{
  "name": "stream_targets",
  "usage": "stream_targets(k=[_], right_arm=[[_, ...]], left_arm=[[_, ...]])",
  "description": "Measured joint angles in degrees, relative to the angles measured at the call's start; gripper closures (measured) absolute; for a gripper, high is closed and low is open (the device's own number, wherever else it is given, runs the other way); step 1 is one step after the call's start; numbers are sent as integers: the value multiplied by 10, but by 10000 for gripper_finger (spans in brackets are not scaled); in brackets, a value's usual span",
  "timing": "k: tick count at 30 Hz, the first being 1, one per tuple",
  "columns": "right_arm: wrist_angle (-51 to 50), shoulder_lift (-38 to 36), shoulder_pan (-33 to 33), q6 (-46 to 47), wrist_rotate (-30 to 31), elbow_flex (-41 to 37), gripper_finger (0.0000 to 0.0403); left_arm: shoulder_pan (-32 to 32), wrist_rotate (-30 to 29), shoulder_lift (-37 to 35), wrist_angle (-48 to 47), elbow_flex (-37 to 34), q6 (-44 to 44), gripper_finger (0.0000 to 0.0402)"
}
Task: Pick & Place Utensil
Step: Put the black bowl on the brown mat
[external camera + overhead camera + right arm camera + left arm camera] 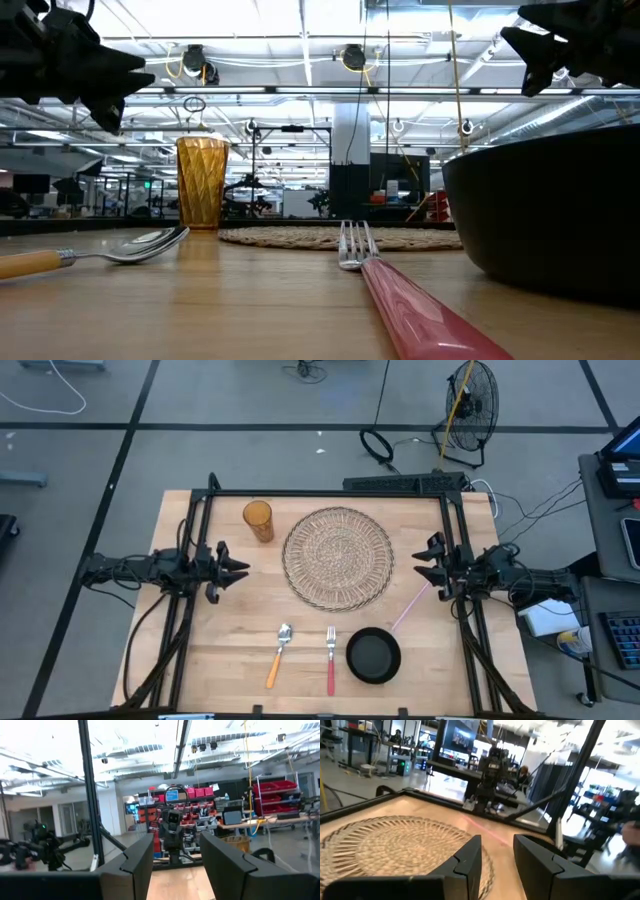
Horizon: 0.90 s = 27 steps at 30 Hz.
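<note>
High view: both arms wait with jaws released, the left gripper (232, 568) and right gripper (430, 563) well apart from the spoon (277, 655) and fork (330, 658) flat on the tabletop (220, 650). A shallow pinch might skid either utensil, and the black pan (373, 656) crowds the fork.

Counted on the worktop (230, 640): one spoon (279, 653), one fork (330, 658), one pan (373, 656), one amber cup (258, 520), one woven placemat (338, 556).

No legible text, no labels or brands, no numbers, distant room screens and signs too blurred to read
</note>
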Motion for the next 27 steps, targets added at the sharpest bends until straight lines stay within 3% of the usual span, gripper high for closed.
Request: stream_targets(k=[13, 19, 27], right_arm=[[-11, 5, 0, 52, -5, 0, 248], [-13, 29, 0, 86, -72, 0, 248], [-11, 90, 1, 91, -114, 0, 248]], left_arm=[[0, -23, 0, -20, 0, -10, 282], [-2, 2, 2, -29, 0, -13, 282], [-16, 15, 37, -27, 0, 50, 282]])
